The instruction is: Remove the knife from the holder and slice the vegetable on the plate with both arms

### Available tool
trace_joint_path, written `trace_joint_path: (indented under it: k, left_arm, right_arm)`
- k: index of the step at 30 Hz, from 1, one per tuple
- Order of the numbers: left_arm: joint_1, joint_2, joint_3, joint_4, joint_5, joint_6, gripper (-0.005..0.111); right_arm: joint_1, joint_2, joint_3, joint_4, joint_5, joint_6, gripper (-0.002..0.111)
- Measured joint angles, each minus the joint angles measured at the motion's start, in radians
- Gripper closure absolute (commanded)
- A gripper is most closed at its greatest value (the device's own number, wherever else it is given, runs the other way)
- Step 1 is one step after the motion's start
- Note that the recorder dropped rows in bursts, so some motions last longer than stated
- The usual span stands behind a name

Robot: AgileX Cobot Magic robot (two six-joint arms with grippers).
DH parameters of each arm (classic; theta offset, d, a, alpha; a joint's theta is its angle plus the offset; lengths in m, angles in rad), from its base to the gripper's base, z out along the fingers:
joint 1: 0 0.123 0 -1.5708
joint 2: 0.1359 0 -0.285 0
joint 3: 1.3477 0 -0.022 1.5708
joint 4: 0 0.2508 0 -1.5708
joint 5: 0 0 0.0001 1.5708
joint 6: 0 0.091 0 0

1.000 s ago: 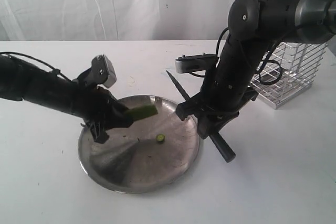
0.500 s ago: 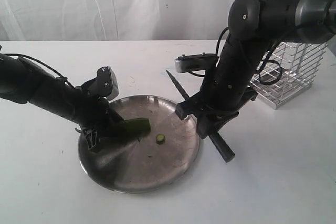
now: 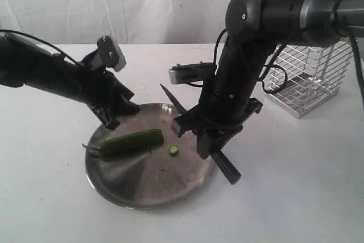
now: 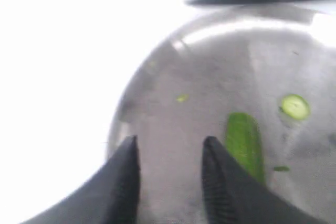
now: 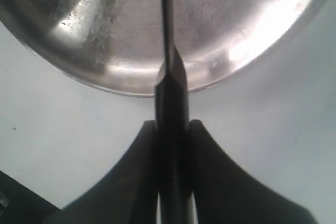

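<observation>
The green vegetable [image 3: 131,141] lies flat on the steel plate [image 3: 142,189], with a cut round slice [image 3: 173,150] beside its blunt end. My left gripper [image 3: 118,113] hovers open and empty just behind the vegetable at the plate's far left rim. In the left wrist view its fingers [image 4: 128,166] stand apart over bare plate [image 4: 173,77], the vegetable [image 4: 244,142] off to one side. My right gripper [image 3: 202,135] is shut on the knife [image 3: 170,99] by its black handle [image 5: 171,108]. The blade [image 5: 167,14] points toward the plate's back rim. The wire holder [image 3: 310,83] stands at the back right.
White tabletop [image 3: 296,197] surrounds the plate, and a white curtain hangs behind. The knife's handle end [image 3: 230,174] sticks out past the plate's right rim. Small green scraps [image 4: 181,98] lie on the plate.
The left gripper lowered the vegetable onto the plate, let go of it and drew back up and left. The right arm shifted left with the knife, over the plate.
</observation>
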State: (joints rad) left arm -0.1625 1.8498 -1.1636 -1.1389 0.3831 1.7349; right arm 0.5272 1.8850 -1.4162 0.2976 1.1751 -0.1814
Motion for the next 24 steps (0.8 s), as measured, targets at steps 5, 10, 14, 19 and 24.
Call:
trace_joint_path:
  k: [5,10,14,19,24]
  left_arm:
    - [0.000,-0.038,-0.008,-0.040,-0.104,-0.094,0.107]
    - [0.000,-0.023,-0.008,-0.260,-0.017,-0.098,0.107]
    - [0.000,-0.012,-0.008,-0.438,0.063,-0.126,0.107]
    - [0.000,0.003,-0.008,-0.516,0.073,-0.230,0.107]
    - [0.000,0.044,-0.008,-0.522,0.119,-0.247,0.107]
  right_arm:
    - [0.012,0.040,-0.008,0.071,0.033,0.017,0.108]
    - [0.069,0.067,-0.008,0.084,-0.009,0.021,0.108]
    - [0.109,0.075,-0.010,0.089,-0.080,0.042,0.108]
    - [0.127,0.075,-0.010,0.073,-0.117,0.067,0.108]
    - [0.129,0.075,-0.010,0.061,-0.157,0.069,0.108]
